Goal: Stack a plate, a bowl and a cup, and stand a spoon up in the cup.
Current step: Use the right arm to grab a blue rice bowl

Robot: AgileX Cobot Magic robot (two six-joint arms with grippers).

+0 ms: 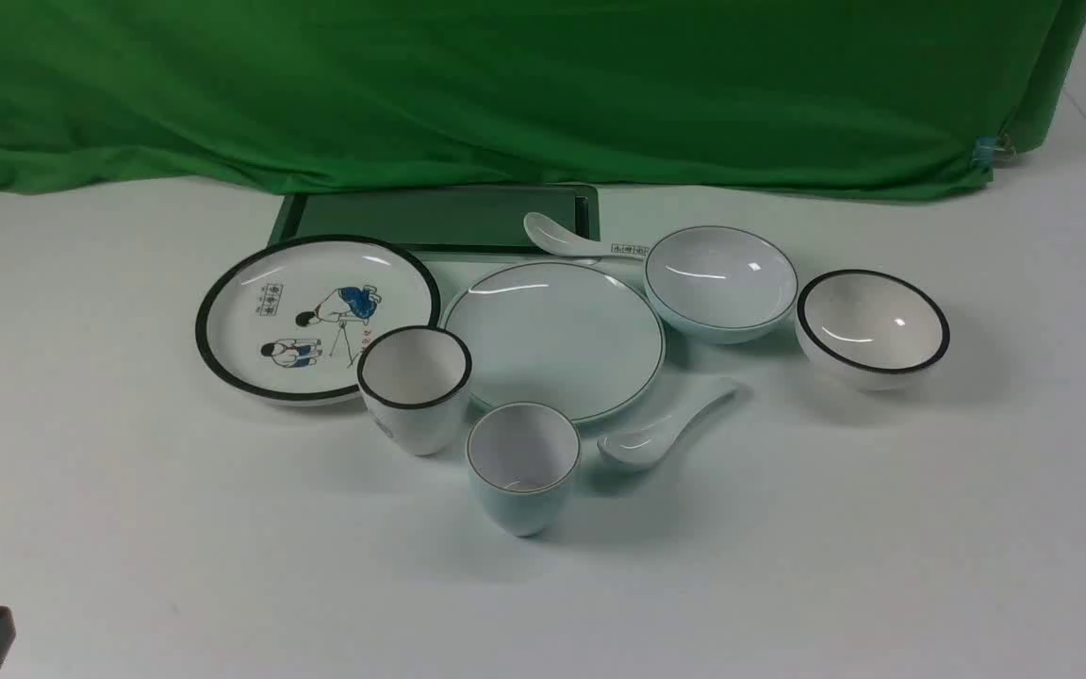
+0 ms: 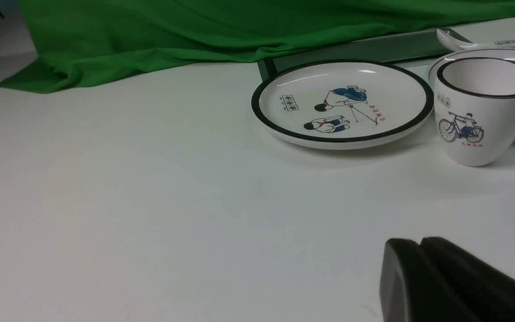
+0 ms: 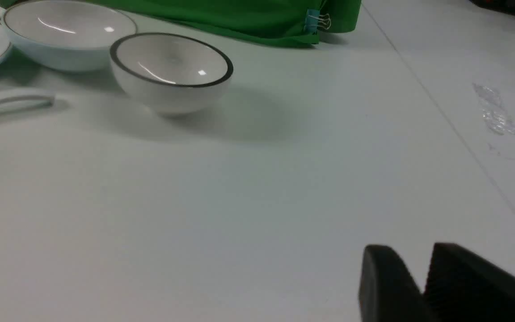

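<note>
Tableware lies spread in a single layer on the white table point(image 1: 128, 471), in front of a draped green cloth point(image 1: 505, 85) and a dark tray point(image 1: 439, 217). At centre is the plain pale blue-green plate point(image 1: 554, 339), lying flat with nothing on it. Seen from the front, the matching bowl point(image 1: 720, 281) stands upright just beside it at 2 o'clock. The small handleless cup point(image 1: 522, 467) stands upright close to the plate's rim at 6 o'clock. The plain white spoon point(image 1: 666, 429) lies on the table at 4 o'clock, its scoop toward the cup and its handle angled up toward the bowl. A cartoon-printed plate point(image 1: 317, 316) with a thick black rim lies at 9 o'clock. A black-rimmed cup point(image 1: 414, 387) stands at 8 o'clock, a black-rimmed bowl point(image 1: 873, 325) sits beyond the blue-green bowl at 3 o'clock, and a spoon with printed marks point(image 1: 571, 243) rests at 12 o'clock against the tray's edge. The left end effector point(image 2: 420, 245) waits low at the table's 7 o'clock corner, fingers pressed together and empty. The right end effector point(image 3: 411, 250), seen only by its own wrist camera, shows a narrow gap between its fingers and holds nothing.
</note>
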